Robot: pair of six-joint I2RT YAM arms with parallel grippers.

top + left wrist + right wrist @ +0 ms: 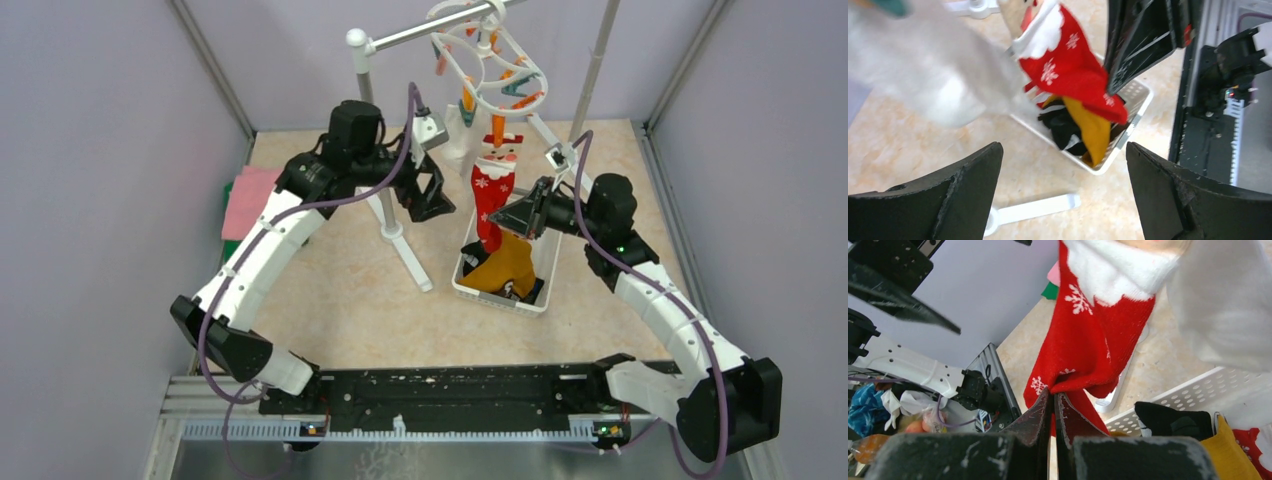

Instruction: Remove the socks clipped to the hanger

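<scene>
Right wrist view: right gripper [1054, 396] is pinching the red sock [1095, 340] dangling from the hanger [498, 104] at twelve o'clock; left gripper [1063, 150] is gaping wide.

Tabletop [340, 300], beige speckled: white perforated basket [497, 297] right of centre; white rack foot [410, 255] at centre; folded pink and green cloths [250, 198] at left edge.

The right gripper [1053, 396] pinches the lower fold of a hanging red sock [1093, 335] with snowflakes and a white cuff. The blurred pale cloth at upper right is probably a white sock [1228, 305]. A perforated white basket [1193, 390] holds a black sock [1173, 422] and a mustard-yellow sock [1235, 452].
</scene>
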